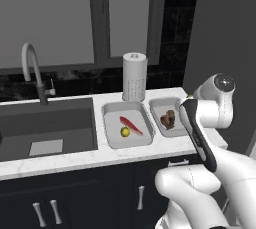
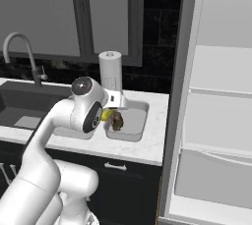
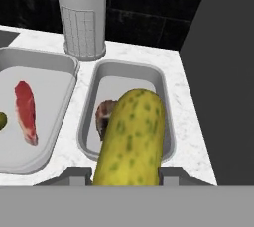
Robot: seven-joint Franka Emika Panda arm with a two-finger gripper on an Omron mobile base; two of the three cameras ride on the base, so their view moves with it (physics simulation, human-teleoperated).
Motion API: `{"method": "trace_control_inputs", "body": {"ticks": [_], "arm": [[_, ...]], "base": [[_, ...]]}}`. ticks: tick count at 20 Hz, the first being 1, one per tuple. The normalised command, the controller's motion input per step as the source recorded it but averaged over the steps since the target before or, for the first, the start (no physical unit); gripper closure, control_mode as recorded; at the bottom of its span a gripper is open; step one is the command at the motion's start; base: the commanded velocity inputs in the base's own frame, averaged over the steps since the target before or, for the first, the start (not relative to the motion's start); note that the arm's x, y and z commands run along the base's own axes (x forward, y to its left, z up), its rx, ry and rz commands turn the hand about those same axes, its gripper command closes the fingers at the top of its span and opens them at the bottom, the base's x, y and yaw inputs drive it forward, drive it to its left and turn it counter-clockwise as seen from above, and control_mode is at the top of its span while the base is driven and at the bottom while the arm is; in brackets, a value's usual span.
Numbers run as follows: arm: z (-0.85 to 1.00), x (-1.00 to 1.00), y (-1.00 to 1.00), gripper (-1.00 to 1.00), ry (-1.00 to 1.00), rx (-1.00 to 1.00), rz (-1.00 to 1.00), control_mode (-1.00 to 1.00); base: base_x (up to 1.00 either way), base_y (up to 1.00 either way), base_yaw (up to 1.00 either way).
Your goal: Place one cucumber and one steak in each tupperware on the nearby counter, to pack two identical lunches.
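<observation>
Fingers (image 3: 74, 175) pinching cucumber (image 3: 130, 139) at bottom centre of hand view, above right tupperware (image 3: 166, 122) with brown steak (image 3: 103, 117) at its lower left.

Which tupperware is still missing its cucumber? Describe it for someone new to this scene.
Start at the sink and move right along the counter. Pass the first tray, holding red steak and cucumber; it is the next tray, beside the tall dark panel, holding only a brown steak.

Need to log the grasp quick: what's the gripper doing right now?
Gripper: closed on a cucumber, held above the right tupperware.
</observation>
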Motion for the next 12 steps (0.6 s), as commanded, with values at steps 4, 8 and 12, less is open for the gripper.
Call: {"method": "trace_control_inputs", "body": {"ticks": [4, 8, 12], "arm": [[-0.29, 0.27, -0.1, 1.0, 0.0, 0.0, 0.0, -1.0], [-0.22, 0.24, -0.11, 1.0, 0.01, 0.0, 0.0, -1.0], [-0.17, 0.21, -0.14, 1.0, 0.0, 0.0, 0.0, -1.0]], "base": [[0.0, 0.0, 0.0], [0.0, 0.0, 0.0], [0.0, 0.0, 0.0]]}}
